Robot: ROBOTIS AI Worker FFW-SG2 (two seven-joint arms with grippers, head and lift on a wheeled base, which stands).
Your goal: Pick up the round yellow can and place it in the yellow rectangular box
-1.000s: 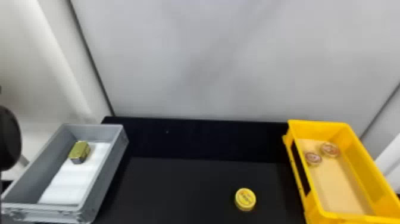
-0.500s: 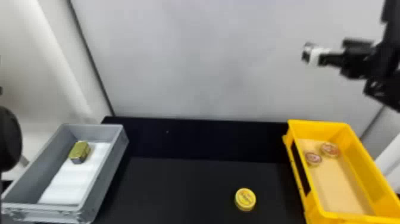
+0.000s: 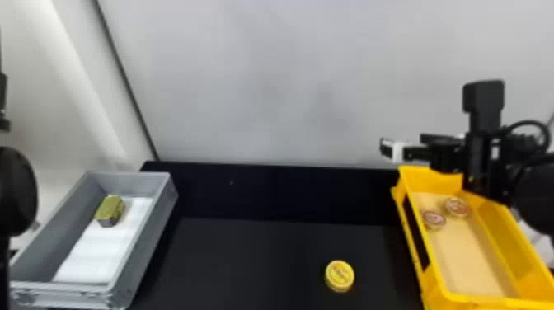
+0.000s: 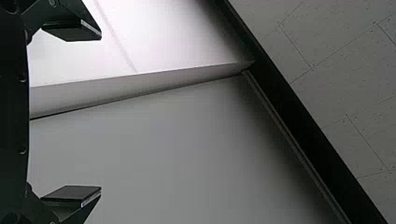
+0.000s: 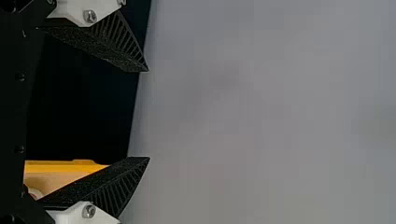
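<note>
The round yellow can (image 3: 339, 275) lies flat on the black table, left of the yellow rectangular box (image 3: 440, 278). My right gripper (image 3: 391, 150) is in the air over the far end of that box, well behind the can in the head view. In the right wrist view my right gripper (image 5: 148, 115) has its fingers wide apart with nothing between them. The left gripper (image 4: 101, 113) is raised away from the table, open and holding nothing, facing the wall and ceiling. The left arm is parked at the head view's left edge.
Two small round tins (image 3: 433, 219) lie inside the yellow box toward its far end. On the left stands a grey box (image 3: 145, 251) with a white liner and a gold-green tin (image 3: 110, 210). A pale wall (image 3: 268, 82) rises behind the table.
The right arm has come into the head view from the right and lowered toward the far end of the yellow box. The can and the boxes have stayed put; the left arm has edged slightly further into view.
</note>
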